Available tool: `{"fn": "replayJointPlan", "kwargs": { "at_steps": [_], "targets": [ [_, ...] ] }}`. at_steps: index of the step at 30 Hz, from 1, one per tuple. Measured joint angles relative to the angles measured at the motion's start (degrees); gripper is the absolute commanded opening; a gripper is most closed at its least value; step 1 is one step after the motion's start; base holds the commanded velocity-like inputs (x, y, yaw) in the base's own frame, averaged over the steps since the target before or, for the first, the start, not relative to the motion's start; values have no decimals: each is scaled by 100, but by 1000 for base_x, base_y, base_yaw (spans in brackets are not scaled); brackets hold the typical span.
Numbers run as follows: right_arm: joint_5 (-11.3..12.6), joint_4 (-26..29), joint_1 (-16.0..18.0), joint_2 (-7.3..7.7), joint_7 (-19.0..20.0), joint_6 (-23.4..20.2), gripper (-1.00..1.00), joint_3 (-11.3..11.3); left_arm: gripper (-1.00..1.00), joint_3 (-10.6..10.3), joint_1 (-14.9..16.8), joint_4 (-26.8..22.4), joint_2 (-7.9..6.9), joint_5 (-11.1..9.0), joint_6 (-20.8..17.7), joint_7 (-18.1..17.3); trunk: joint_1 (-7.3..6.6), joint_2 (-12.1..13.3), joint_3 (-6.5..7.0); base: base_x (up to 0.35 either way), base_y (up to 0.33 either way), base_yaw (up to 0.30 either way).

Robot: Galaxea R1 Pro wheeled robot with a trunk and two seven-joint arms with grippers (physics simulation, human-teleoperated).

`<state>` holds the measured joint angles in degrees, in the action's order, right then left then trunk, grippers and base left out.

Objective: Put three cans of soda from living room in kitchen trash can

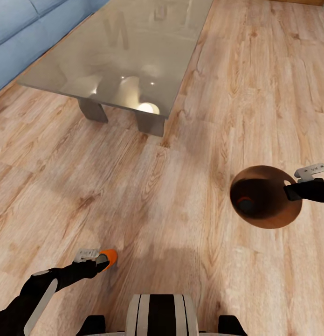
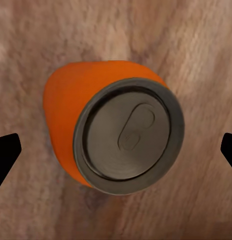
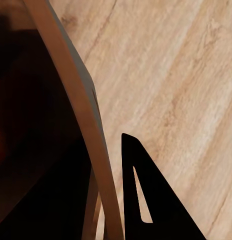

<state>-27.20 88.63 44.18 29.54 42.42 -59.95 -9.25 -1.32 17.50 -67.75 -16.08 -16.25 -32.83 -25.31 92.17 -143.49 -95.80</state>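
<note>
1. Warm wood floor [image 1: 162, 186] runs across the living room, its planks angled through the head view.
2. A light-blue sofa [image 1: 22, 32] fills the far left corner.
3. Just beside the sofa stands the glass-topped coffee table [image 1: 129, 46] on two grey legs, its top reflecting pale lights.
4. The trash can [image 1: 266, 196] hangs at the right arm's end above the floor, its mouth facing the head camera – brown inside, round rim. Deep inside it sits something small with orange and dark colouring, too shadowed to name surely.
5. The right gripper [image 1: 288, 189] holds the can by its rim: in the right wrist view the rim wall [image 3: 88, 130] passes just beside one dark finger [image 3: 151, 200], the other finger hidden, so the grip looks closed on the rim.
6. The left gripper [image 1: 106, 261] sits low by the floor with an orange soda can [image 2: 103, 137] between its fingers. In the left wrist view the fingertips stand wide, well apart from the can's sides – its silver end and pull tab face the camera.
</note>
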Motion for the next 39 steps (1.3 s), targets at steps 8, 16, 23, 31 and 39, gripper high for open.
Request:
{"fn": "replayJointPlan", "kwargs": {
  "at_steps": [8,16,23,31,39],
  "targets": [
    [-4,-3,0,5,-8,3,-100,2,100,0,0,-1,0,0,4,-7,0,0,-62,72,0,0],
    [-4,-4,-46,-8,-9,2,-100,2,100,0,0,-1,0,-2,5,-1,0,0,-113,34,0,0],
    [2,-4,-52,-9,-9,3,-100,8,100,0,0,-1,0,1,5,4,8,-4,-218,2,0,0],
    [-1,-4,-79,-9,-9,-1,-100,7,-100,1,1,-11,-4,-32,9,-24,7,-4,-260,0,0,0],
    [2,-3,-119,-15,-11,7,-100,22,-100,0,0,-11,0,-18,3,-10,-1,0,-224,0,0,0]
  ]
}}
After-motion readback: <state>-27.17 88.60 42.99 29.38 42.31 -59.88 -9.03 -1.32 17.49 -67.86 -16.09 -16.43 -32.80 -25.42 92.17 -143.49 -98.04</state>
